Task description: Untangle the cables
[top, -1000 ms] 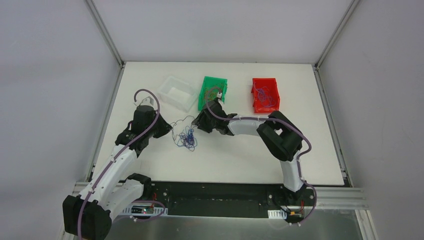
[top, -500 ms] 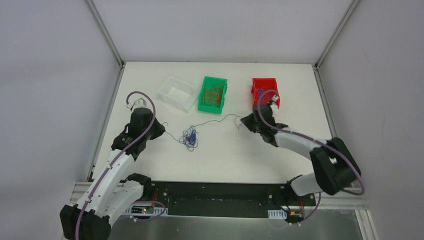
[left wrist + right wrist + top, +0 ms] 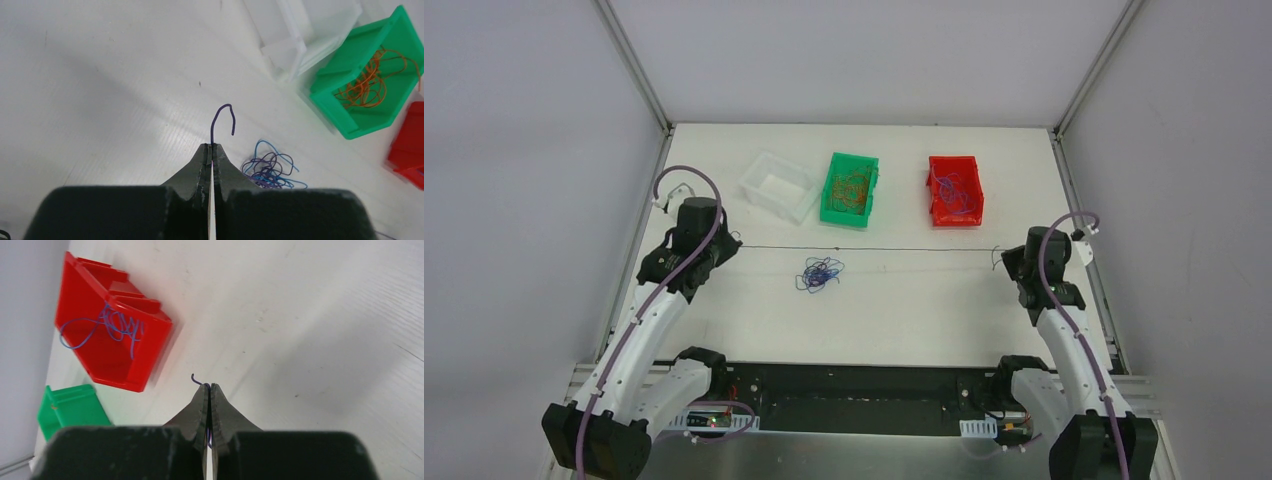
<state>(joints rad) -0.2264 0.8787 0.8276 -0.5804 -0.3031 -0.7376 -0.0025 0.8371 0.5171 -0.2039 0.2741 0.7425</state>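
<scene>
The left gripper [image 3: 211, 146] is closing tight on one end of a dark purple cable [image 3: 874, 248], and the right gripper [image 3: 209, 386] is pinching the other end just as tightly. The cable is stretching straight across the table [image 3: 904, 320]. A second ago the right gripper was beside the green bin [image 3: 852, 188]; now the arms are standing well apart, with the remaining tangle [image 3: 820, 274] lying free.

Overhead view down over whole table [image 3: 904, 310], both wrist views close, low, sharing green bin [image 3: 385, 119]
</scene>
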